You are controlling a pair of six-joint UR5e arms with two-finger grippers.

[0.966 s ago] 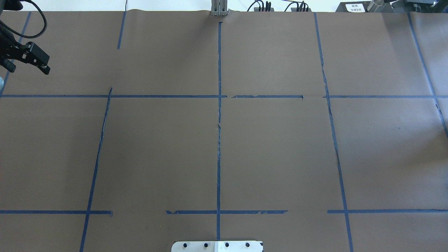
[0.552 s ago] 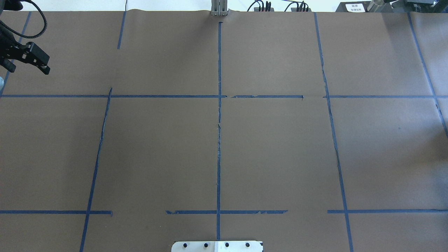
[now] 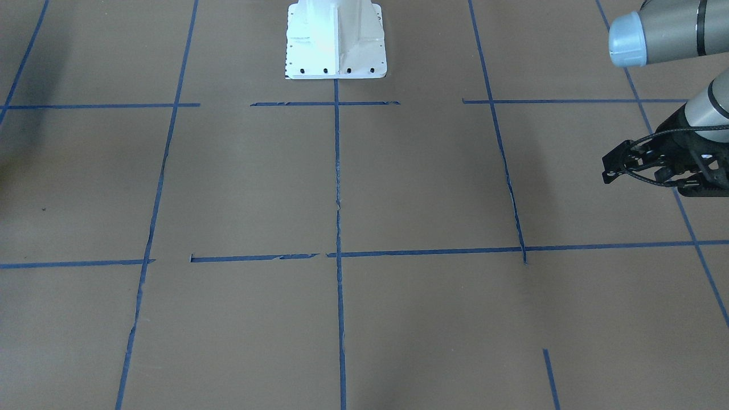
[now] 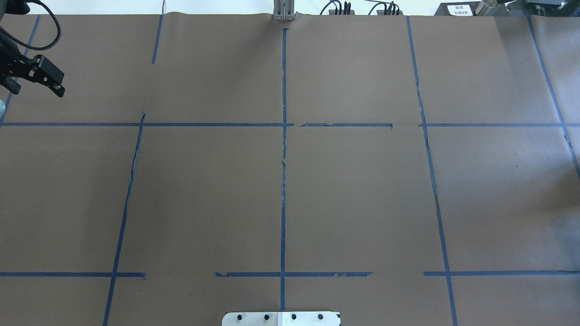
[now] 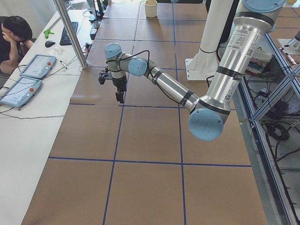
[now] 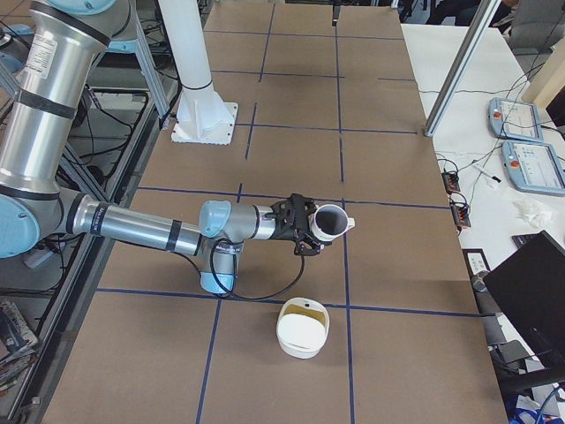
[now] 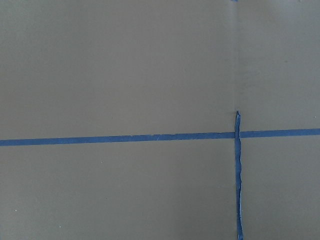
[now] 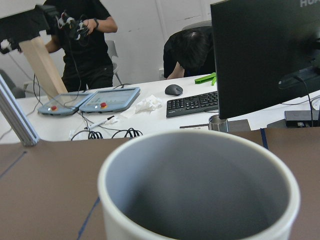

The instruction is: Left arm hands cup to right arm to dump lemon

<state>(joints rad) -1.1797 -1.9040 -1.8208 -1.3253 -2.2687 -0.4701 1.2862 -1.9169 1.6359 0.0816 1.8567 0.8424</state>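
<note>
The white cup (image 6: 332,223) is at the tip of my right arm (image 6: 141,228), off the table and about upright over a white bowl (image 6: 302,329). The right wrist view is filled by the cup's mouth (image 8: 200,200); its grey inside is empty. The right gripper (image 6: 300,226) shows only in the exterior right view, closed on the cup. A yellow-green bit (image 6: 303,306) shows inside the bowl, too small to tell if it is the lemon. My left gripper (image 4: 35,83) (image 3: 655,176) hangs open and empty above the table's left part.
The brown table (image 4: 353,190) is marked with blue tape lines (image 4: 283,181). The white robot base (image 3: 336,40) stands at the table's edge. People, tablets, a keyboard (image 8: 192,104) and a monitor (image 8: 265,55) are at a side desk.
</note>
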